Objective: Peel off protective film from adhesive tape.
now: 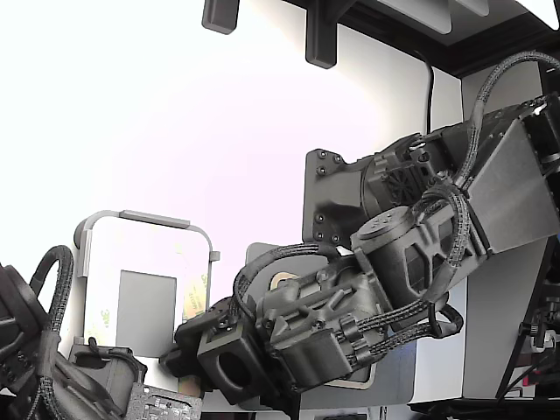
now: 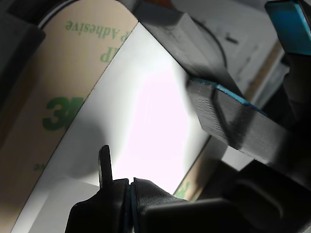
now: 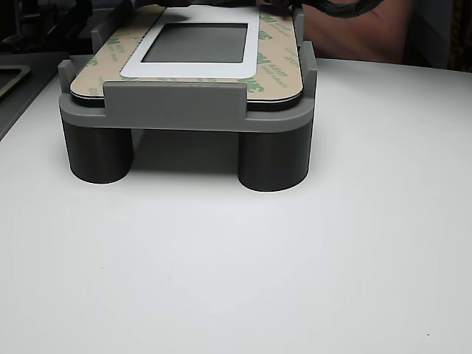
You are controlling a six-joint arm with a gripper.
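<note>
Gripper [image 2: 127, 187] pressed shut over the white panel [image 2: 146, 121], pinching nothing visible.
In the wrist view, tan 3M liner [image 2: 58, 97] lay left of the panel, just beside the closed tips; no straight yellow strip showed. Risk, as I judged it: tips skating off the glossy liner edge, never catching it, or scuffing the panel.

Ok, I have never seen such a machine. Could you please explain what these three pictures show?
The exterior view shows a black robot arm wrapped in cables, bent down low. The wrist view comes from a camera on that arm: its gripper tips look pressed together, near a white flat panel bordered by tan film with green print. Whether they pinch anything, I cannot tell. The other view looks across a white table at the grey plastic stand on round legs that carries this panel.
</note>
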